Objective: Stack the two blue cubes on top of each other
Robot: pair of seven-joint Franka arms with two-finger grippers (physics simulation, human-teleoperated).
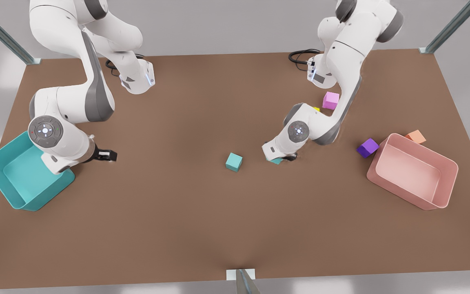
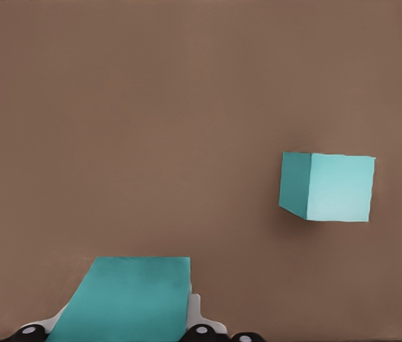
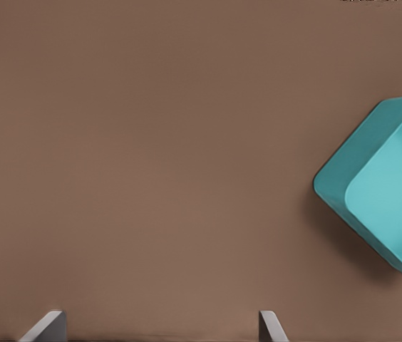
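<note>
One blue cube (image 2: 126,299) sits pinched between the fingers of the left gripper (image 1: 280,158), low on the table (image 1: 202,212) near its middle, on the front view's right half. In the front view only a teal corner of it peeks out under the wrist. The second blue cube (image 1: 233,161) stands free on the table just to the front view's left of the held one, apart from it.

The right gripper (image 1: 108,155) waits above the table at the front view's left, its fingers (image 3: 269,328) spread with nothing between them, just beside the teal bin (image 1: 2,171). At the front view's right lie a pink bin (image 1: 443,163), a purple cube (image 1: 367,148) against it, an orange cube (image 1: 416,136) beyond it, and a pink cube (image 1: 331,100) farther back.
</note>
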